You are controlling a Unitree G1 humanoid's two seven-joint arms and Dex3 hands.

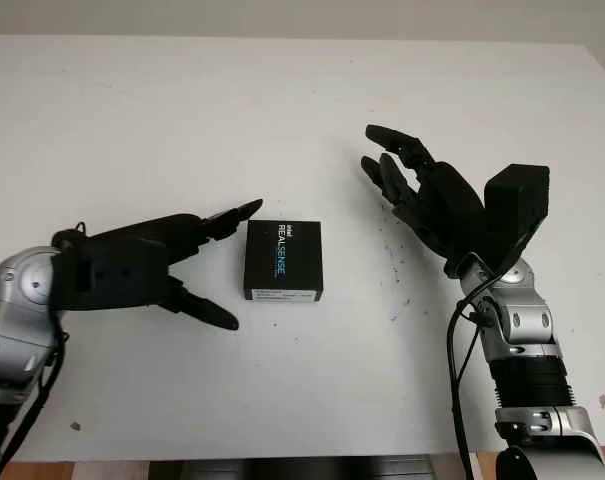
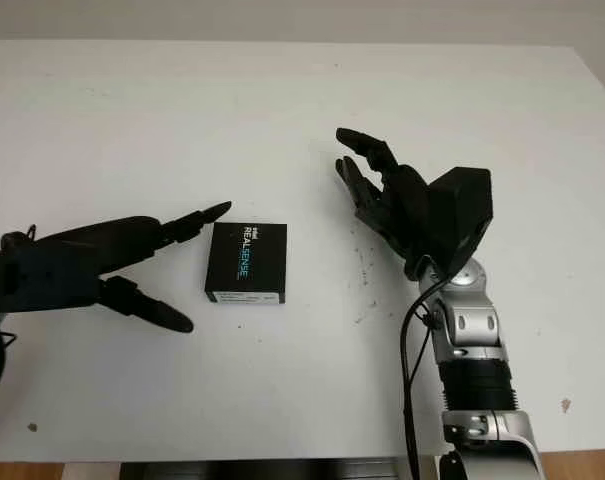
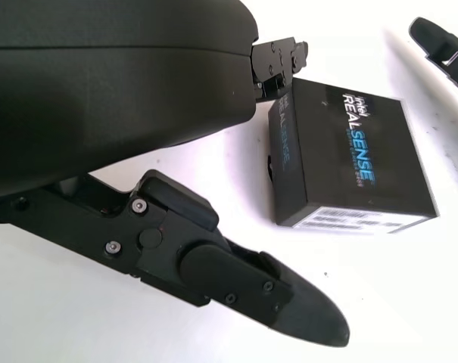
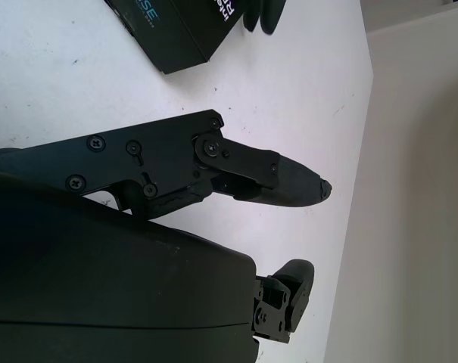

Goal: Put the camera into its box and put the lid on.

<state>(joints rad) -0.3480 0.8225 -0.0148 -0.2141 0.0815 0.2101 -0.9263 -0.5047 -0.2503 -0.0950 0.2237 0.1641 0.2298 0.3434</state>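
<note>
A black RealSense camera box (image 1: 283, 260) lies closed on the white table (image 1: 182, 120), lid on, its label (image 3: 357, 147) facing up. No camera is visible outside it. My left hand (image 1: 217, 262) is open just left of the box, one finger pointing at its upper left corner and another low by its front left. My right hand (image 1: 397, 170) is open, raised to the right of the box and apart from it. The left wrist view shows the box (image 3: 348, 162) close beyond the hand's fingers (image 3: 289, 302).
Small dark specks (image 1: 394, 262) dot the table right of the box. The table's front edge (image 1: 282, 458) runs along the bottom, and a pale wall (image 4: 418, 189) rises behind the table.
</note>
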